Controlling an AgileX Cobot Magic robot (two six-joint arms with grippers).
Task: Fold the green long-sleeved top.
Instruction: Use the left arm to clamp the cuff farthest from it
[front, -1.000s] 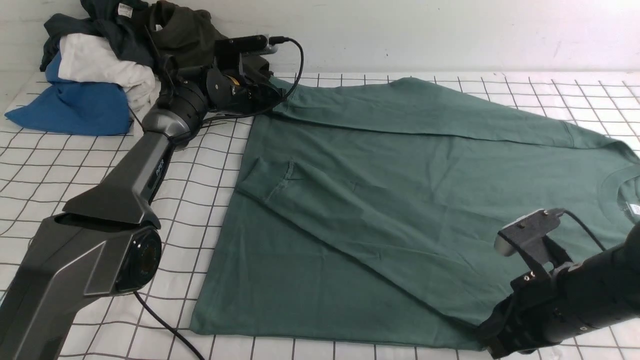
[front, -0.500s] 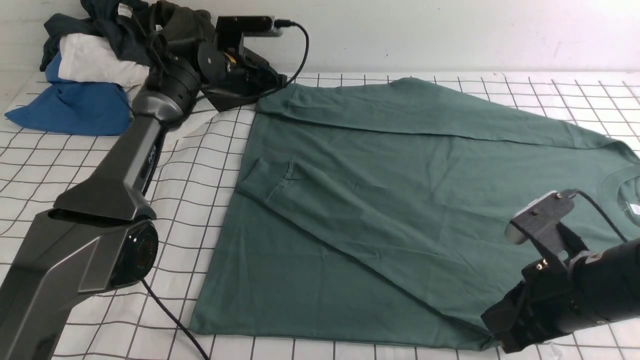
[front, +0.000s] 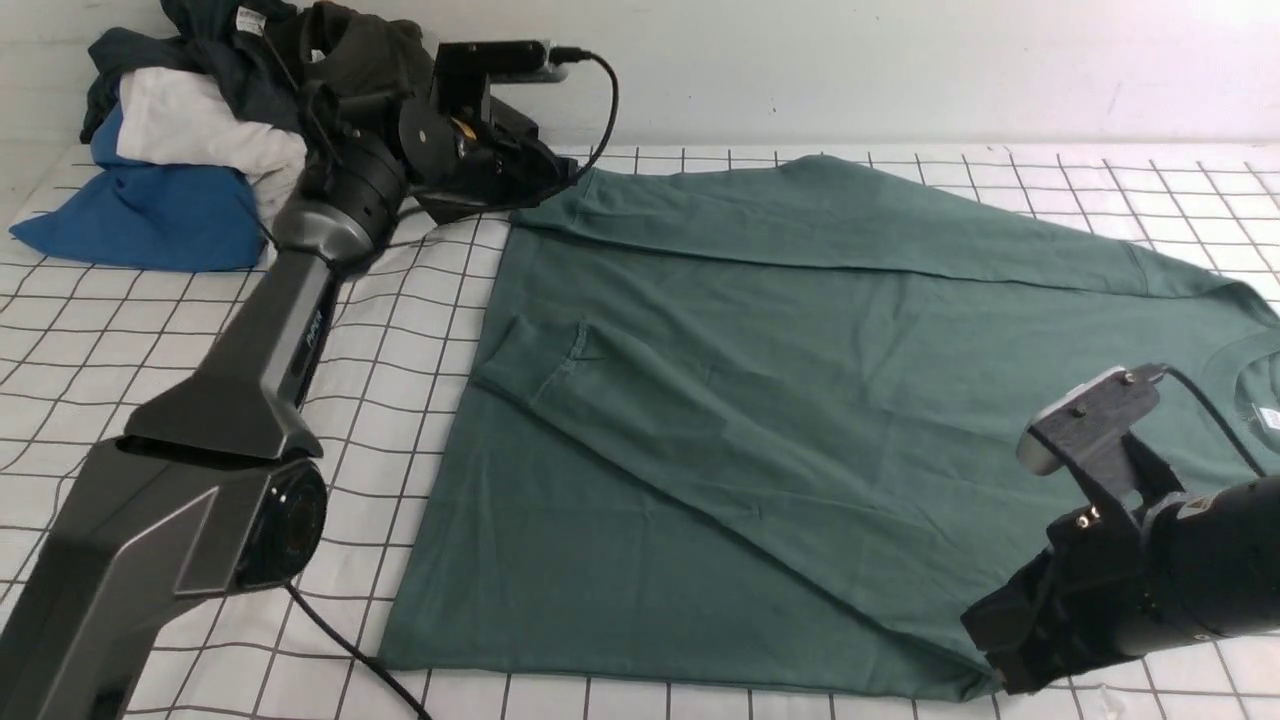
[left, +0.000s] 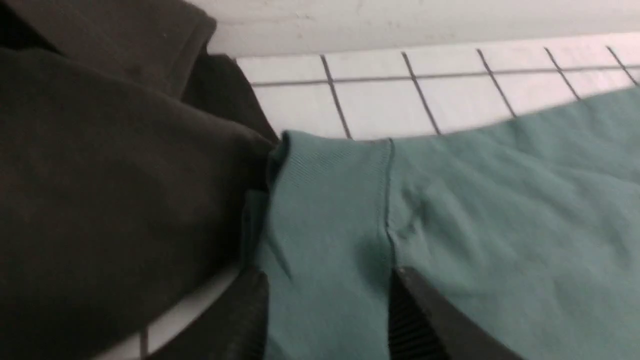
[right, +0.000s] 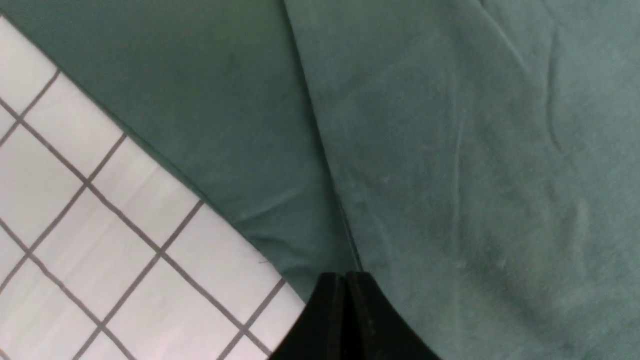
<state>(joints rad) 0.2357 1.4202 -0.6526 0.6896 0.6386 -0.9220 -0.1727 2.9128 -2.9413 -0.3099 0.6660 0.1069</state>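
The green long-sleeved top (front: 760, 400) lies spread on the gridded table, its near sleeve folded across the body. Its far sleeve runs to the back left and ends in a ribbed cuff (left: 330, 200). My left gripper (front: 555, 180) (left: 325, 300) is open and low over that cuff, and the cloth lies between the fingers (left: 420, 305). My right gripper (front: 985, 665) (right: 346, 277) is shut, its tips at a seam by the top's front right edge. Whether it pinches cloth I cannot tell.
A heap of clothes stands at the back left corner: blue (front: 140, 220), white (front: 210, 130) and a very dark olive garment (front: 360, 60) (left: 100, 175) right beside the cuff. A wall (front: 900, 60) runs behind the table. Bare grid cloth (front: 400, 340) lies left of the top.
The left gripper lifted off the cuff end; the cuff now shows uncovered. The right arm rose a little and drifted right.
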